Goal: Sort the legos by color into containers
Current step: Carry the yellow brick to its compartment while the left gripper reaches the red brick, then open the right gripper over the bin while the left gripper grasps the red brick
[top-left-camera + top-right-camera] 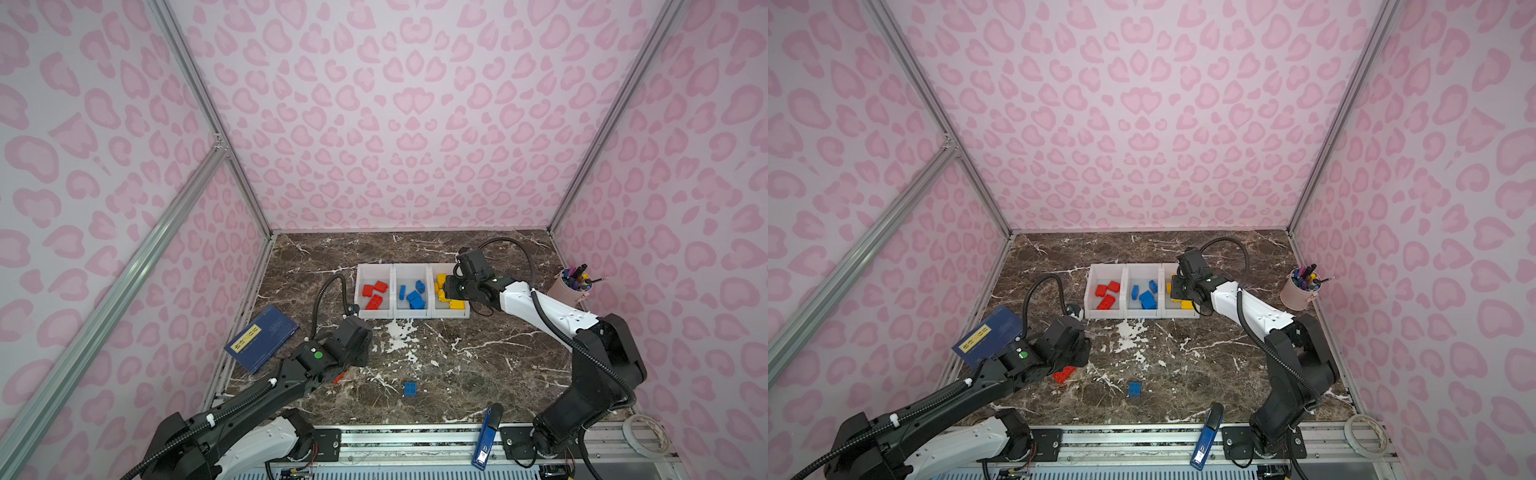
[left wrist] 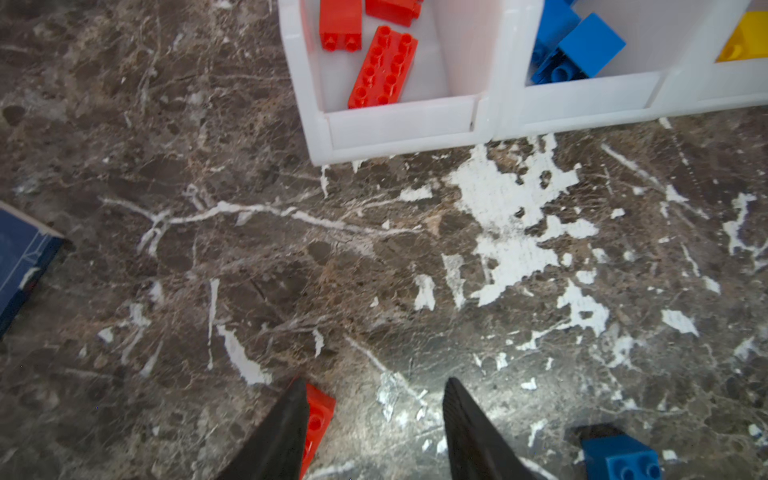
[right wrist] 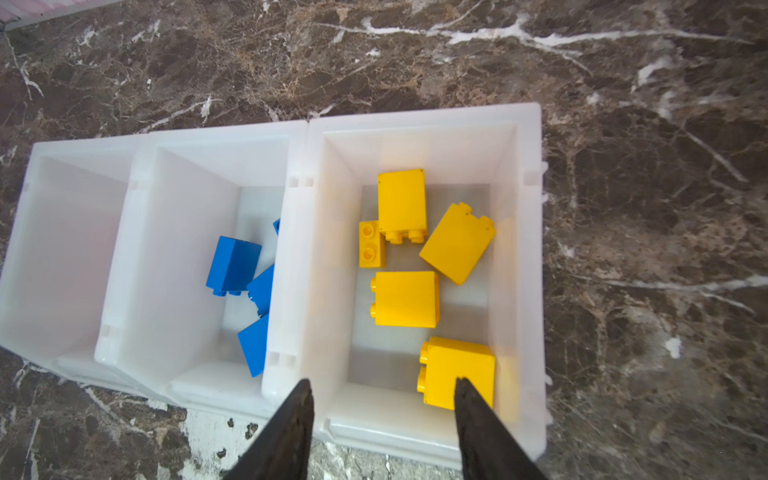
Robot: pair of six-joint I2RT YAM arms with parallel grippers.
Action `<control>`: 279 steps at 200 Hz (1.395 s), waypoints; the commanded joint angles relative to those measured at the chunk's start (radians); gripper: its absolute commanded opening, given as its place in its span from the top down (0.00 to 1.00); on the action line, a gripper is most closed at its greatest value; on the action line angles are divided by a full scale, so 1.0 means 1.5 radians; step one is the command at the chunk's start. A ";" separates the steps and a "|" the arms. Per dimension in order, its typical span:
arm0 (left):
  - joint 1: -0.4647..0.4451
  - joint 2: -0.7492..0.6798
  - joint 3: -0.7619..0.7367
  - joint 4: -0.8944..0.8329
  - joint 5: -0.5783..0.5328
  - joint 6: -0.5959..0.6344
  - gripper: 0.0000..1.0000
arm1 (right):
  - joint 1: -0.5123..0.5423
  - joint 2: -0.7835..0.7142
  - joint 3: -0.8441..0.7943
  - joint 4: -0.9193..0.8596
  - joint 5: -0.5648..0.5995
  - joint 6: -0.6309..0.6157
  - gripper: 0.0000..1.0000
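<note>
Status: left end effector [image 2: 374, 388] spread, small red studded plastic brick [image 2: 321, 415] below it on brown marble surface [image 2: 208, 270] | right end effector [image 3: 382, 386] spread, empty, above white plastic bin [image 3: 530, 249] of yellow bricks [image 3: 405, 299]

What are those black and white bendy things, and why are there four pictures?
They are two robot arms sorting toy bricks by colour. Two pictures look down from above; two come from cameras on the arms' wrists, showing black fingers. The white bins hold red bricks, blue bricks and yellow bricks. One loose red brick and one loose blue brick lie on the marble table. The left gripper is open by the loose red brick; the right gripper hangs open over the yellow bin, holding nothing. The stapler, book and pen cup are just clutter.
</note>
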 commanded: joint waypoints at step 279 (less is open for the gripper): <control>0.090 -0.003 -0.146 0.017 0.111 -0.137 0.30 | 0.000 -0.019 -0.059 0.046 -0.015 0.017 0.45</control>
